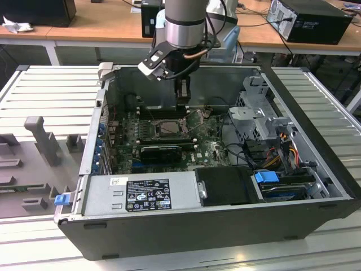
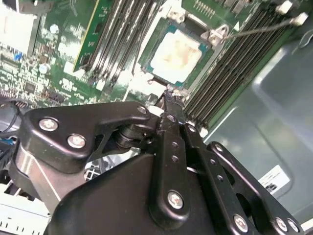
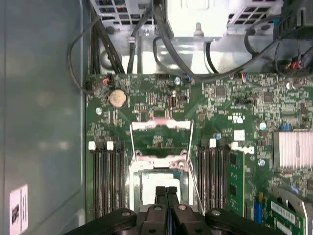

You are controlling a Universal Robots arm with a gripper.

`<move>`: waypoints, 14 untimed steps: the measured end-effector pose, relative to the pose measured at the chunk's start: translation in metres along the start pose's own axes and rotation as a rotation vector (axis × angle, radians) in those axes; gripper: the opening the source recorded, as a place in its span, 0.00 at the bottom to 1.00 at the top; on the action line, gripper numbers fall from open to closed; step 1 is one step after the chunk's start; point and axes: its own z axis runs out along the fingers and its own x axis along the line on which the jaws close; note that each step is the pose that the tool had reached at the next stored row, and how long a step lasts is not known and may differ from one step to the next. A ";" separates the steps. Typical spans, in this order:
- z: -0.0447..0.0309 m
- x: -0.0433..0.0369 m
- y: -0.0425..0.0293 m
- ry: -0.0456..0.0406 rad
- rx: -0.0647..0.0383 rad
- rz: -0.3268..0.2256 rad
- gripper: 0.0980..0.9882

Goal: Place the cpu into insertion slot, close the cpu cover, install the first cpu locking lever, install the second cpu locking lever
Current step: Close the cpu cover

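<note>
CHIP SEATED, COVER UP: The cpu (image 2: 176, 53), pale beige face w/ a smeared patch, lies flat in the insertion slot (image 3: 136, 183) on the green board (image 3: 146, 98). The board sits on the floor of an open PC case (image 1: 197, 226), and the slot is toward the case's far wall in the exterior view. The case stands mid-bench (image 1: 51, 84).

Black memory slots (image 3: 105, 181) flank the socket on both sides. The cpu cover (image 3: 161, 125), a thin silver frame, appears swung up off the chip on its hinge side, w/ bare board showing thru its window. So placing the chip reads as done, and the cover is not yet closed. A thin wire locking lever (image 2: 254, 30) angles out from a socket corner across the memory slots and looks unlatched.

The arm (image 1: 180, 22) reaches down into the case w/ the gripper (image 2: 171, 95) low over the board. The chip lies straight ahead of the tips, on the line of the fingers (image 3: 160, 198) and just beyond them. Being square, it has no long axis to line up.

The fingers are pressed together w/ no gap between them and carry nothing visible. Their tips hover in the air above the board, clear of the slot and chip.
</note>
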 end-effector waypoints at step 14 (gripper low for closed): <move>0.0031 0.0010 0.0521 -0.0006 0.014 0.000 0.01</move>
